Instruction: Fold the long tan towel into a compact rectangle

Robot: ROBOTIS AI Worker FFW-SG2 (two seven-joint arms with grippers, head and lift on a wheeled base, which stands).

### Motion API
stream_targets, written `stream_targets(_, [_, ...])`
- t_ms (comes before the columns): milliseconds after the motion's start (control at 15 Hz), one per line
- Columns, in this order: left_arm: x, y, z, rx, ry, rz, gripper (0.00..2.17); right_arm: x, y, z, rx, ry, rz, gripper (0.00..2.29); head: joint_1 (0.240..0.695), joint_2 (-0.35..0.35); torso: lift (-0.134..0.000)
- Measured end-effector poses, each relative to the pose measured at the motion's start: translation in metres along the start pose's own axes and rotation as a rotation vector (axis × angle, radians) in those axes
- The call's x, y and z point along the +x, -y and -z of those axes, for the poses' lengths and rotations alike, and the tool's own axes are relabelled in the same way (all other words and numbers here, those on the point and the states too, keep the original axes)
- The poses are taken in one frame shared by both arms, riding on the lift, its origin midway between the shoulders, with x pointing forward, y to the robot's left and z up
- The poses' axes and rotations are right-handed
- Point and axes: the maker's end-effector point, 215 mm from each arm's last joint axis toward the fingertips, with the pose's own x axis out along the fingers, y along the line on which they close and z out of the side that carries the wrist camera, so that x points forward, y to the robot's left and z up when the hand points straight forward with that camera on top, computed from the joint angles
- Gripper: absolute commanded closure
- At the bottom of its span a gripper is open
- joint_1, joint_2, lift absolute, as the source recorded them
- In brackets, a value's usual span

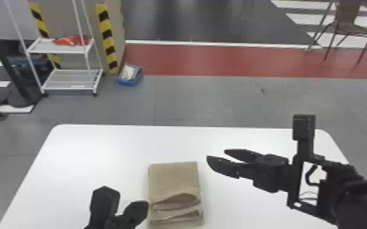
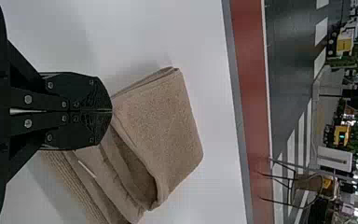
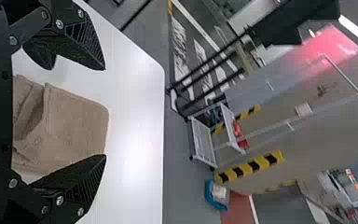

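The tan towel lies folded into a layered stack on the table, its far part smooth and its near part showing loose, wavy folds. At its left edge is my left gripper, pointing toward it. In the left wrist view, that gripper is shut, its tips against the outline of the towel. My right gripper is open, to the right of the towel's far end. The right wrist view has the right gripper with parted fingers and the towel beyond them.
The white table has its far edge beyond the towel. On the floor farther off stand a white wheeled rack, a blue bin and a brown chair.
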Motion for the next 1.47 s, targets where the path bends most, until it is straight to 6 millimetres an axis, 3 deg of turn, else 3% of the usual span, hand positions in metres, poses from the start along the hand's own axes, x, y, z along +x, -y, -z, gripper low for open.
stream_targets(200, [-0.005,0.004,0.002,-0.003,-0.018,0.006,1.87,0.033,-0.024,0.021,-0.192,-0.175,-0.043,0.26,0.695,0.053,0.0])
stream_targets(467, [-0.005,0.003,0.001,-0.003,-0.032,0.008,1.87,0.062,-0.018,0.045,-0.439,-0.324,-0.081,0.26,0.695,0.079,0.0])
stream_targets(667, [-0.003,-0.001,0.004,-0.005,-0.055,0.003,1.87,0.079,-0.022,0.066,-0.634,-0.404,-0.225,0.28,0.695,0.104,0.0])
stream_targets(933, [-0.001,-0.002,0.01,-0.014,-0.091,0.001,1.87,0.103,-0.024,0.107,-0.768,-0.511,-0.32,0.34,0.695,0.14,0.0])
stream_targets(1200, [0.0,-0.004,0.01,-0.014,-0.097,0.0,1.87,0.119,-0.019,0.144,-0.873,-0.636,-0.347,0.38,0.695,0.161,0.0])
stream_targets(1467, [0.001,-0.005,0.012,-0.015,-0.104,-0.001,1.87,0.125,-0.005,0.161,-0.975,-0.739,-0.316,0.47,0.695,0.158,0.0])
